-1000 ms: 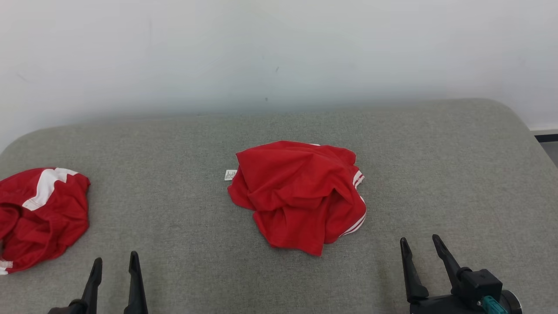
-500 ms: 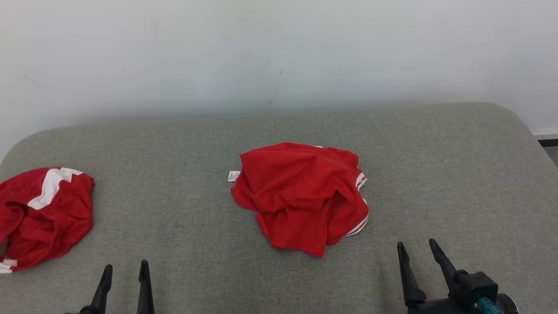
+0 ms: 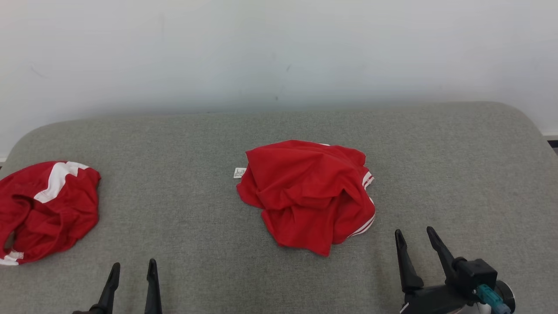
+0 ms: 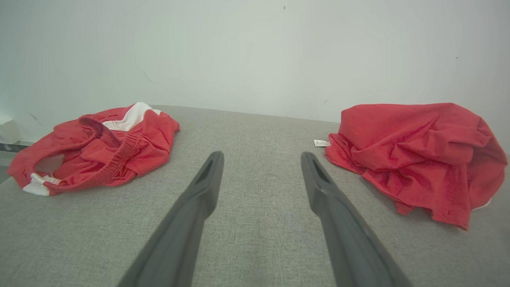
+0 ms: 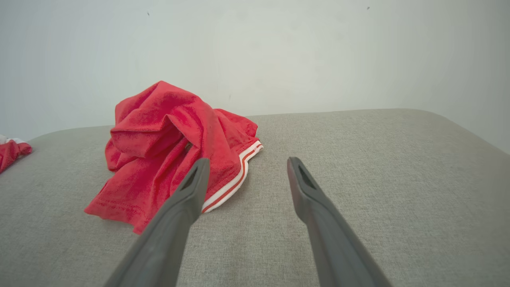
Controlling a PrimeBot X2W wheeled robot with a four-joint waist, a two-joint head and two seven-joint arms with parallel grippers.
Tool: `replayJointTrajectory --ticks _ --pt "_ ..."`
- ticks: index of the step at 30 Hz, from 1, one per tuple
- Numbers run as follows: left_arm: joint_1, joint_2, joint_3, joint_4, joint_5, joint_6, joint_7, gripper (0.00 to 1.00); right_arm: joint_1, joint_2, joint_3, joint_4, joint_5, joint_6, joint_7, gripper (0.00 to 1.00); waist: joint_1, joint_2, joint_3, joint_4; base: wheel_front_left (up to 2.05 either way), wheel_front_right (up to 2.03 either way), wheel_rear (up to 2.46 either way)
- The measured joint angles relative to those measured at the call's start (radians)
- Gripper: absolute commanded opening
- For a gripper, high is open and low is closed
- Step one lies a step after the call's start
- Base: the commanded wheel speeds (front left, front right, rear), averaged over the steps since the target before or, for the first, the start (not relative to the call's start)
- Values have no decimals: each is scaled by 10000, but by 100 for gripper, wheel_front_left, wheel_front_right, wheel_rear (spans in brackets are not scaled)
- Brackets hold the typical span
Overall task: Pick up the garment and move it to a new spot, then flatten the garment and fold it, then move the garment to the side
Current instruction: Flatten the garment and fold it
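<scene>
Garment (image 3: pixel 305 196) lies on grey surface (image 3: pixel 436 152) before white wall (image 3: pixel 279 48).

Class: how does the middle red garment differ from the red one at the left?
The middle garment has thin white stripes along its hem; the left garment has a broad white panel. The middle garment shows a white tag; the left garment shows a gathered waistband. Both are red and crumpled.

No words can be read. A little white tag (image 3: pixel 239 172) sticks out at 9 o'clock of the red garment (image 3: pixel 307 194); its print is too tiny to read.
</scene>
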Motion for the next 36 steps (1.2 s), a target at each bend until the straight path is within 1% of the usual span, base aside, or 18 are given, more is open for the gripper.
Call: replayJointTrajectory --ticks 4,8,12,18,20,24,25,26,27,28,32,36 --pt "-17 -6 -224 -115 -4 73 0 100 -555 0 -84 205 50 0 79 100 0 0 88 212 0 0 0" --pt "-168 -10 -433 -268 -36 75 0 100 -1395 2 -267 796 75 0 585 100 0 1 338 428 0 0 0" --pt "-470 -12 -629 -353 -52 71 0 100 -2387 0 -667 1682 69 0 1179 100 1 0 693 675 0 0 0" --pt "-991 -13 -884 -332 -173 71 0 100 -3500 -4 -1331 3379 -376 0 2266 100 2 1 1250 1167 0 0 0" --pt "-1065 -13 -959 -309 -222 86 0 100 -3721 -6 -1323 3927 -389 0 2623 100 2 1 1400 1354 0 0 0" --pt "-1084 -10 -1005 -272 -255 161 0 100 -4097 -10 -1024 4732 -274 -4 2968 100 1 1 1630 1663 0 0 0" --pt "-1086 -13 -1014 -259 -255 165 0 100 -4196 -35 -966 4847 -238 -2 3035 79 1 0 1670 1721 0 0 0" --pt "-1086 -12 -1005 -247 -257 174 0 100 -4282 -56 -905 4982 -159 -10 3103 39 1 0 1699 1766 0 0 0" --pt "-1086 -12 -999 -234 -257 176 0 100 -4340 -86 -842 5089 -102 -31 3175 18 1 0 1718 1799 0 0 0" --pt "-1085 -15 -988 -211 -261 178 0 100 -4401 -105 -763 5168 -84 -33 3214 0 0 0 1717 1811 0 0 0" --pt "-1082 -12 -884 -151 -290 222 0 100 -4562 -38 -374 5363 -50 -31 3336 0 1 0 1641 1728 0 0 0" --pt "-1080 -13 -821 -111 -305 199 0 100 -4610 -33 -297 5260 -316 -17 3072 0 1 1 1518 1568 0 0 0"
